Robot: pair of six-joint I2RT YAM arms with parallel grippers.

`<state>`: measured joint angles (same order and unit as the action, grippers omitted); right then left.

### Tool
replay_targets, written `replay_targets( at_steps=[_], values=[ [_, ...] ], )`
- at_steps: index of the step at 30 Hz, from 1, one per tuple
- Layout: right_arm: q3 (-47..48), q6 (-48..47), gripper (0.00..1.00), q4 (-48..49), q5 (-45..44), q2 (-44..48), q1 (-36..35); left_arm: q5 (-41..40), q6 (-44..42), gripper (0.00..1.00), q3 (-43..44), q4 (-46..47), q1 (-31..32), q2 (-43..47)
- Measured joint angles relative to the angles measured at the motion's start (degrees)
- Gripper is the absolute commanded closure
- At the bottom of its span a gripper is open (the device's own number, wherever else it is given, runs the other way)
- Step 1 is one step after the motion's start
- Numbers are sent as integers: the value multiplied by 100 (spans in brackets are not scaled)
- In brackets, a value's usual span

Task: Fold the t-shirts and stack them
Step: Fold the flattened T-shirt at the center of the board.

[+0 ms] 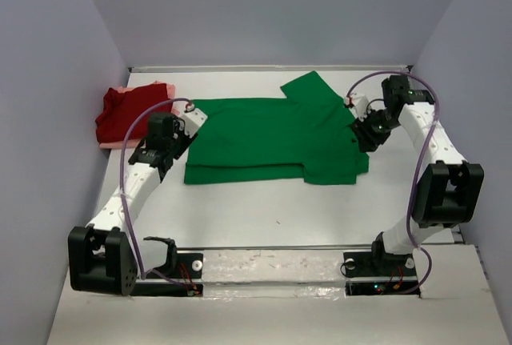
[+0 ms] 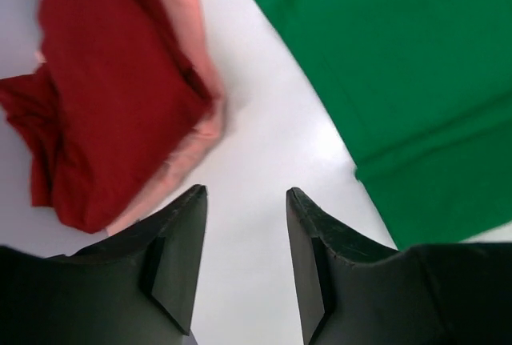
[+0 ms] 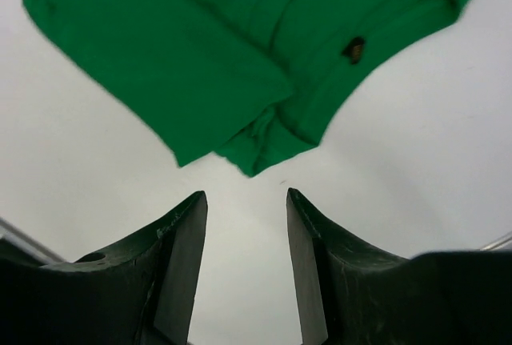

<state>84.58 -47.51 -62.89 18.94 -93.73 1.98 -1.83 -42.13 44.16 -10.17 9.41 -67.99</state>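
Note:
The bright green t-shirt (image 1: pixel 272 141) lies part-folded in the middle of the table, one sleeve flipped up at the back. The dark red t-shirt (image 1: pixel 132 113) rests bunched on the pale pink one (image 1: pixel 122 144) at the back left. My left gripper (image 1: pixel 192 113) hangs open over bare table between the red shirt (image 2: pixel 104 97), the pink edge (image 2: pixel 194 57) and the green cloth (image 2: pixel 400 65). My right gripper (image 1: pixel 364 133) stands open at the green shirt's right edge, just short of its collar end (image 3: pixel 264 137). Neither gripper (image 2: pixel 246 193) (image 3: pixel 246 194) holds anything.
White table (image 1: pixel 264 201) with grey walls on the left, back and right. A metal rail (image 1: pixel 272 258) with both arm bases runs along the near edge. A small dark label (image 3: pixel 353 49) shows inside the green shirt's collar.

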Motion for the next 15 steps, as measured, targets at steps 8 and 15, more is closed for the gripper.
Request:
replay_targets(
  at_steps=[8,15],
  values=[
    [-1871,-356,52,-334,107,640,-844,142,791,44,-2,533,-179,358],
    [-2323,-374,55,-195,120,284,-1491,186,1038,44,-243,570,-479,323]
  ],
)
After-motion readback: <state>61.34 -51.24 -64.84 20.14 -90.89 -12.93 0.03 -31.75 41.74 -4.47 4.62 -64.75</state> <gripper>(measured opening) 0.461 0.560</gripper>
